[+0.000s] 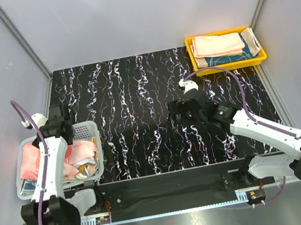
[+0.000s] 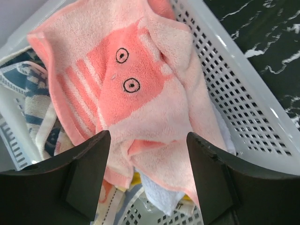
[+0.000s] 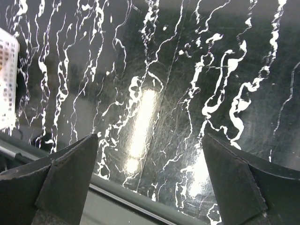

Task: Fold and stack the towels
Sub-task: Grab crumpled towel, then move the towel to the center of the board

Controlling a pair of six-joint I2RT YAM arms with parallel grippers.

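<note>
The left gripper hangs over the basket at the table's left edge, its jaws spread wide and holding nothing. Right below it, between the two fingers, lies the pink towel. It is crumpled on top of the heap, and its darker pink patch with two round eyes faces up. I can't tell whether the fingertips touch the cloth. Under it a blue-and-white towel peeks out on the left and a white towel at the bottom.

The right gripper is also wide open and empty. It is over the bare black marbled table near the middle, well apart from the basket.

In the far right corner the yellow tray holds folded cloths. A peach towel lies on top with a teal towel beneath, and a beige towel is at the tray's right side.
</note>
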